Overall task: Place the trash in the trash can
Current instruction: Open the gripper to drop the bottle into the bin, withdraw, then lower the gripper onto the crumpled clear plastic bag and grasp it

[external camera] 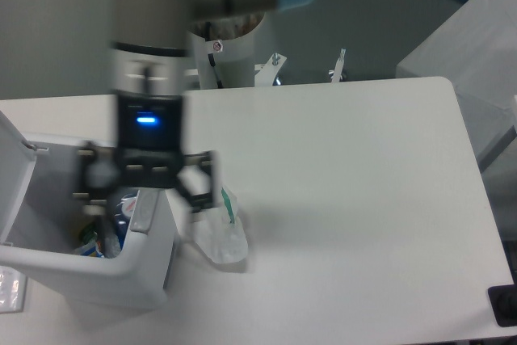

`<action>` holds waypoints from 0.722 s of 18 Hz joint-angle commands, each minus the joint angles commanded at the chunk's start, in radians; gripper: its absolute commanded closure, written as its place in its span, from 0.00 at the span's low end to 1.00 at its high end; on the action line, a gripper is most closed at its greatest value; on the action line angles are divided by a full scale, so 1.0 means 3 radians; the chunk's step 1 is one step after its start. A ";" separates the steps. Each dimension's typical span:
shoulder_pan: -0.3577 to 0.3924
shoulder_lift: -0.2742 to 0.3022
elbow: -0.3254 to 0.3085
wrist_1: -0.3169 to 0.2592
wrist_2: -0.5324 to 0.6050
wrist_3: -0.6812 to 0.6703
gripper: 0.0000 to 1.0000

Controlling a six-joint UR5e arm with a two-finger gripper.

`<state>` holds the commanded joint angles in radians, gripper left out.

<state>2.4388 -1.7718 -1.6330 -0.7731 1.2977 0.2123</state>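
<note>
The trash can [97,272] stands at the table's front left, its white lid [16,175] tipped up on the left and a grey tab [144,209] on its right wall. Inside it a bluish bit of the crushed bottle [123,208] shows among other colourful litter. The crumpled white wad with the green strip [222,236] lies on the table just right of the can. My gripper [145,185], blurred by motion, hangs over the can's right rim. It is open, its fingers spread wide with nothing held between them. The right finger [198,185] is far above the wad.
The arm's base [226,54] stands behind the table's back edge. A grey box [477,54] sits past the right edge. A small clear packet [10,288] lies at the front left corner, and a black object [505,305] at the front right.
</note>
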 joint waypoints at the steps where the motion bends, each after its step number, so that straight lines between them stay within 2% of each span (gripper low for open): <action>1: 0.0087 -0.0005 -0.0164 -0.0010 0.0005 0.0332 0.00; 3: 0.0246 -0.0015 -0.0385 -0.0010 0.0015 0.0758 0.00; 6: 0.0287 -0.0030 -0.0518 -0.0051 0.0061 0.0989 0.00; 9: 0.0267 -0.0147 -0.0707 -0.0077 0.0321 0.1393 0.00; 10: 0.0241 -0.0204 -0.0738 -0.0082 0.0464 0.1450 0.00; 13: 0.0068 -0.0352 -0.0754 -0.0082 0.0511 0.1420 0.00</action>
<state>2.4592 -1.8775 -1.8592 -0.7977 1.4511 0.6382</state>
